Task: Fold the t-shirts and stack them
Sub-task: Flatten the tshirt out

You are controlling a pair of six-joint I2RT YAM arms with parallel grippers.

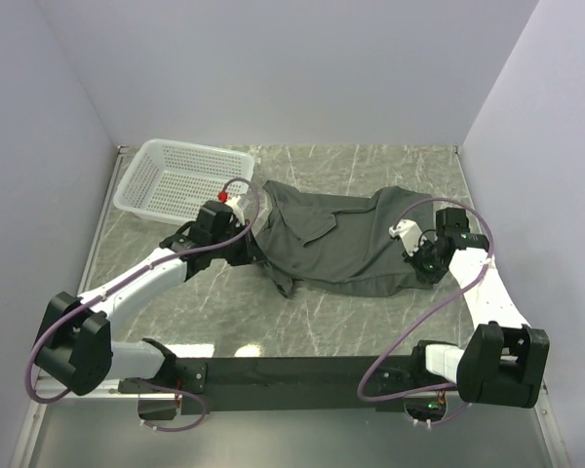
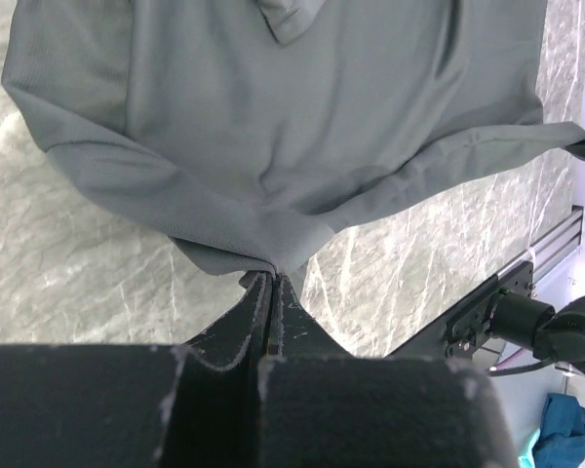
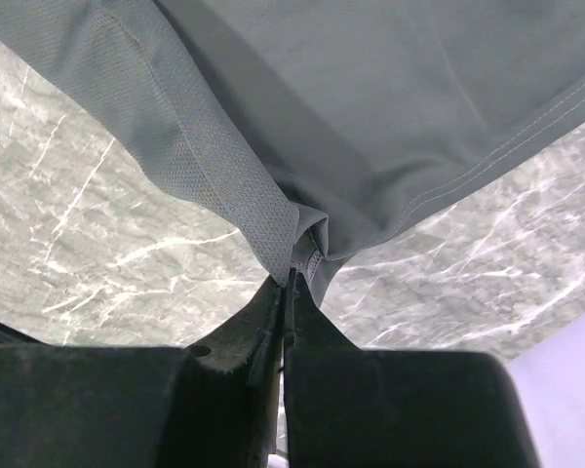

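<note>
A dark grey-green t-shirt (image 1: pixel 336 239) lies stretched and rumpled across the middle of the marble table, held between both arms. At its left end my left gripper (image 1: pixel 251 237) is shut on a pinch of the cloth; in the left wrist view the fabric (image 2: pixel 273 127) bunches into the shut gripper (image 2: pixel 274 274). At the shirt's right end my right gripper (image 1: pixel 421 255) is shut on a hemmed edge; the right wrist view shows the t-shirt (image 3: pixel 370 107) folded into the shut gripper (image 3: pixel 291 274), lifted off the table.
A white mesh basket (image 1: pixel 180 177) stands at the back left, just behind the left gripper. Grey walls close in the table on three sides. A black rail (image 1: pixel 302 375) with the arm bases runs along the near edge.
</note>
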